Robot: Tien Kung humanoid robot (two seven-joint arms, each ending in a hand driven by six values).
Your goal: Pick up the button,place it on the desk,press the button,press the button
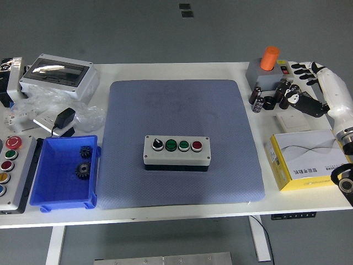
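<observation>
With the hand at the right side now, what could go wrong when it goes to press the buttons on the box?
1. The right hand hangs beside the small dark cylinders and the grey box with the orange knob; swinging toward the mat, it may topple them.
2. On the button box, the two green buttons and the red button sit close together, so a wide fingertip may press two at once.
3. The box lies loose on the mat and may slide.

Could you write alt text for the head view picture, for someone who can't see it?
A grey button box with a black knob, two green buttons and one red sits on a blue-grey mat on a white table. At the right edge, the white right robot hand hovers with fingers spread, holding nothing. A blue bin with two gears sits left.
</observation>
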